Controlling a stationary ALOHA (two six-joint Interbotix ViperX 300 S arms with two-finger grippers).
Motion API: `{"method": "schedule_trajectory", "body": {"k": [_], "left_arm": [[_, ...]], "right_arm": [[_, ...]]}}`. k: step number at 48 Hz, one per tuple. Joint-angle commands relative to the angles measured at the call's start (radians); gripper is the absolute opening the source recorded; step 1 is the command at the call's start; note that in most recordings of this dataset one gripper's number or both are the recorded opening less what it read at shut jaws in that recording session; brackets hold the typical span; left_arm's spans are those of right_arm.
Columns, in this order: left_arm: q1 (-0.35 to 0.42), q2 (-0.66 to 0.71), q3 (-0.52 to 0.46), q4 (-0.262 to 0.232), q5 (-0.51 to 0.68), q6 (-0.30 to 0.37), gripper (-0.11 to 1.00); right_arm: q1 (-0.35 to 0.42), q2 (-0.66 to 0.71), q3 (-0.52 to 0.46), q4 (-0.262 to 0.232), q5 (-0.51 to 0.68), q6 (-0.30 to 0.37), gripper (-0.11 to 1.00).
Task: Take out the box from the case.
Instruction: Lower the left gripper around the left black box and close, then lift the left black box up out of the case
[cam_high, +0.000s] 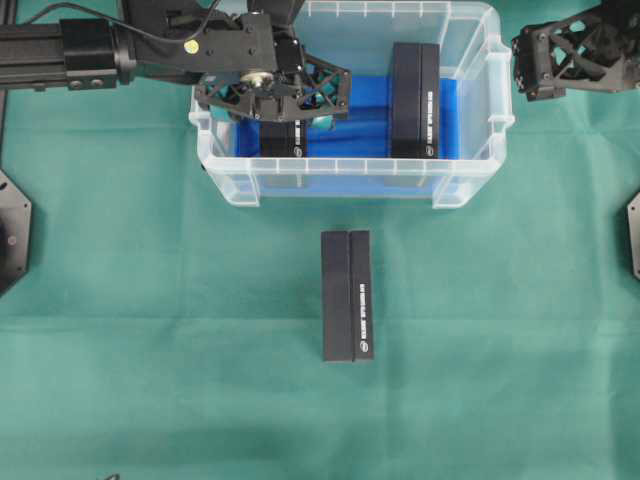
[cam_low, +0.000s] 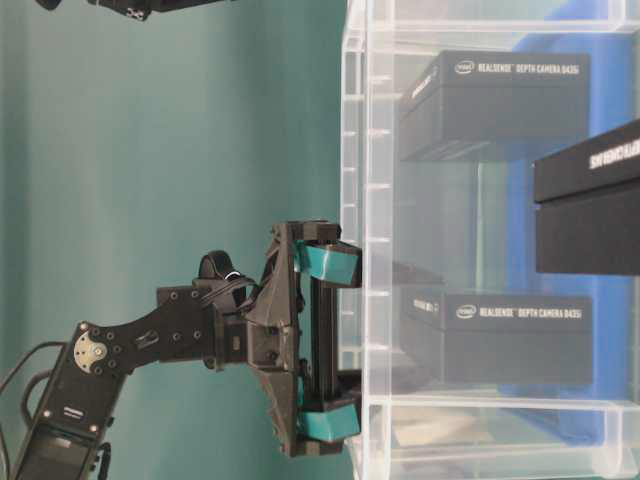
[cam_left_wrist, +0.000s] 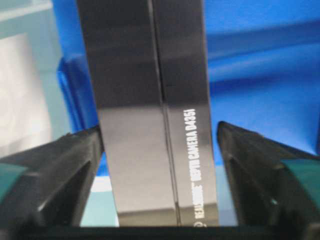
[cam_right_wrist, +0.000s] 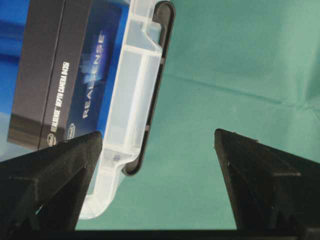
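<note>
Inside the case (cam_high: 470, 190), the left pincer (cam_high: 275, 92) straddles a black box (cam_left_wrist: 150, 115), jaws apart.

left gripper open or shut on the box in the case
Open: the left gripper straddles the box, with gaps between fingers and box sides.

A robotics lab bench: green cloth (cam_high: 150, 330) covering the table, with black robot arms (cam_high: 90, 50) mounted at the left and right sides.
</note>
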Motion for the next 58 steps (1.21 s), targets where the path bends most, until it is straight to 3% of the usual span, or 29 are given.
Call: {"method": "schedule_trajectory", "body": {"k": [1, 4, 35, 58], "left_arm": [[-0.003, -0.014, -0.011, 0.003, -0.025, 0.0, 0.73], [-0.003, -0.014, -0.012, -0.002, -0.034, 0.0, 0.6], [-0.003, -0.06, -0.032, -0.009, 0.078, 0.009, 0.6], [-0.003, -0.086, -0.193, -0.011, 0.212, 0.025, 0.6]], "right_arm": [[0.002, -0.005, -0.011, -0.003, -0.005, 0.002, 0.91], [0.002, -0.003, -0.011, -0.003, -0.005, 0.002, 0.91], [0.002, -0.006, -0.012, -0.005, -0.026, 0.0, 0.91], [0.002, -0.009, -0.017, -0.005, -0.049, 0.0, 0.91]]}}
